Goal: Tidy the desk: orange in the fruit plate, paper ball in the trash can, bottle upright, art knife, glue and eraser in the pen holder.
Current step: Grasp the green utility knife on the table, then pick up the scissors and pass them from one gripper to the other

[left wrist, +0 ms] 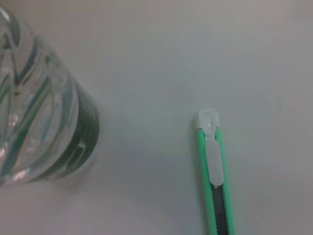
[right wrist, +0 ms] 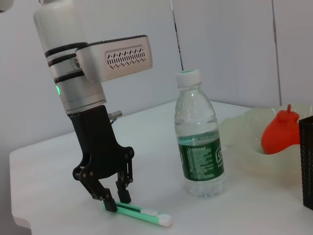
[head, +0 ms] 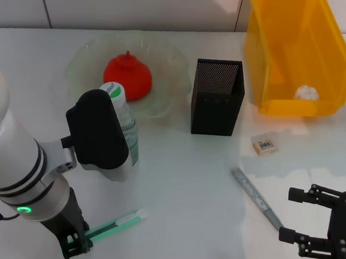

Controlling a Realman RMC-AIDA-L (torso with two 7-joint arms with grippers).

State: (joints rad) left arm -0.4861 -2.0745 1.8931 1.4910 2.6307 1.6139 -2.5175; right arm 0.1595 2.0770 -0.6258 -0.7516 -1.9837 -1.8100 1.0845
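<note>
Left pincer [right wrist: 116, 199] is straddling the rear end of the green art knife [right wrist: 138, 214], fingers apart, tips at the white surface [head: 180, 196]. Knife is lying flat at 6 o'clock from the upright water bottle [head: 123, 131]. Right pincer [head: 301, 217] is hovering open at 5 o'clock of the mesh pen holder [head: 217, 97], beside a grey pen [head: 256, 198].
</note>
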